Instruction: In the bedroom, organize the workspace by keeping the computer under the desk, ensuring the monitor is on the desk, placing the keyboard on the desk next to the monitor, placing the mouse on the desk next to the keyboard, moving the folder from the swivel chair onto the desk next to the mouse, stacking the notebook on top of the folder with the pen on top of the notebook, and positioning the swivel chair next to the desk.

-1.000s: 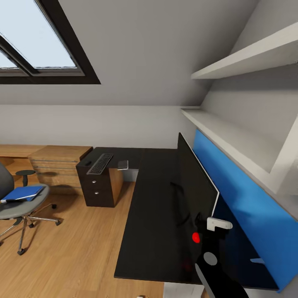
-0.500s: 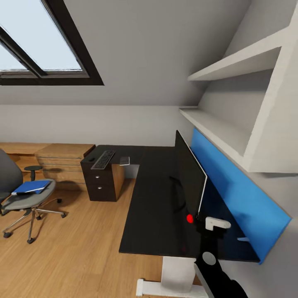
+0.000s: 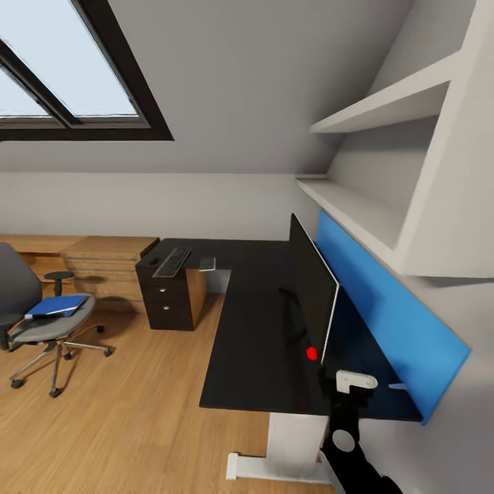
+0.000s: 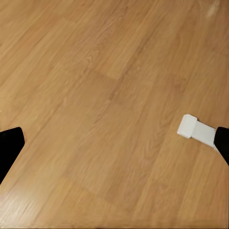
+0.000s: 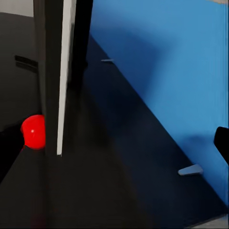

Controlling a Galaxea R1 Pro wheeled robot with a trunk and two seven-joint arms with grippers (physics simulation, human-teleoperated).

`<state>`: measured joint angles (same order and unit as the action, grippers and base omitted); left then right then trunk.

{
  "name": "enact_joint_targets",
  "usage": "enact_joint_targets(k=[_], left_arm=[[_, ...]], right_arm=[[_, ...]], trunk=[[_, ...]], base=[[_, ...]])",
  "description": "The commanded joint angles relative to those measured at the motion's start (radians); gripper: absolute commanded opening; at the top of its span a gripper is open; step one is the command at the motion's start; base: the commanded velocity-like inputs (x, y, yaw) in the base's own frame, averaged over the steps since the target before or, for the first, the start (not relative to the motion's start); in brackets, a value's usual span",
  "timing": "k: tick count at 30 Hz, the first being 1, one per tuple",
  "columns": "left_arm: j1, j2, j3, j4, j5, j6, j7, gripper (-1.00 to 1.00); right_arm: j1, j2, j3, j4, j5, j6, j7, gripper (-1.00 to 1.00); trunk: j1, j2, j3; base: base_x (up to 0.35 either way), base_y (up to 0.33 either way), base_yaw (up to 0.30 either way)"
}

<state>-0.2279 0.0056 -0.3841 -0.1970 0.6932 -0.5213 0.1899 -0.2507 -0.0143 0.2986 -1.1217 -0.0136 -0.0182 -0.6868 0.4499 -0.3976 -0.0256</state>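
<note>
Monitor upright on desk, edge-on beside blue back panel. Keyboard at desk's far end. Folder flat on swivel chair, well apart. Right gripper jaws apart, empty, near monitor's edge. Left gripper jaws apart, above floor.

desk: glossy black top — I see the monitor stem mirrored in it; the leg looks like matt white painted metal.
monitor: smooth black front, white plastic-looking back edge.
floor: warm wood planks, satin sheen, grain plain to me from the left wrist.
swivel chair: grey cloth-like seat, chrome base.
folder: smooth bright-blue cover.
wall panel: flat matt blue.
drawer unit: pale oak, matt.
walls: matt grey — no texture I can make out.
</note>
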Motion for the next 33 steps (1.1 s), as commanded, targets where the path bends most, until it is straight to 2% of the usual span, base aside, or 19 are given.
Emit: enact_joint_targets(k=[1,16,22,25,29,32,33], left_arm=[[-0.001,0.001,-0.009,-0.001,0.002,-0.002,0.008,1.00],[-0.001,0.000,-0.009,-0.001,0.002,-0.002,0.009,1.00],[-0.001,0.000,-0.009,-0.001,0.002,-0.002,0.009,1.00],[-0.001,0.000,-0.009,-0.001,0.002,-0.002,0.009,1.00],[-0.001,0.000,-0.009,-0.001,0.002,-0.002,0.009,1.00],[-0.001,0.001,-0.009,-0.001,0.002,-0.002,0.009,1.00],[-0.001,0.000,-0.009,-0.001,0.002,-0.002,0.009,1.00]], right_arm=[[-0.001,-0.001,0.004,0.001,-0.002,-0.002,-0.006,1.00],[-0.001,-0.001,-0.001,0.045,-0.005,0.000,0.059,1.00],[-0.001,-0.001,-0.001,0.079,-0.005,-0.001,0.072,1.00],[-0.012,0.000,-0.002,0.155,-0.005,-0.015,0.096,1.00],[-0.064,0.001,-0.002,0.295,-0.005,-0.064,0.145,1.00],[-0.182,0.002,-0.004,0.557,-0.014,-0.156,0.277,1.00],[-0.202,0.003,-0.004,0.601,-0.025,-0.174,0.300,1.00]], trunk=[[0.000,-0.002,-0.002],[0.000,-0.002,-0.002],[0.000,-0.002,-0.002],[0.000,-0.002,-0.002],[0.000,-0.002,-0.002],[0.000,-0.002,-0.002],[0.000,-0.002,-0.002]], base=[[-0.328,0.000,0.000],[-0.331,0.000,0.000],[-0.097,0.000,0.000],[-0.009,0.000,0.000],[-0.002,0.000,0.000],[0.000,0.000,0.000],[0.000,0.000,0.000]])
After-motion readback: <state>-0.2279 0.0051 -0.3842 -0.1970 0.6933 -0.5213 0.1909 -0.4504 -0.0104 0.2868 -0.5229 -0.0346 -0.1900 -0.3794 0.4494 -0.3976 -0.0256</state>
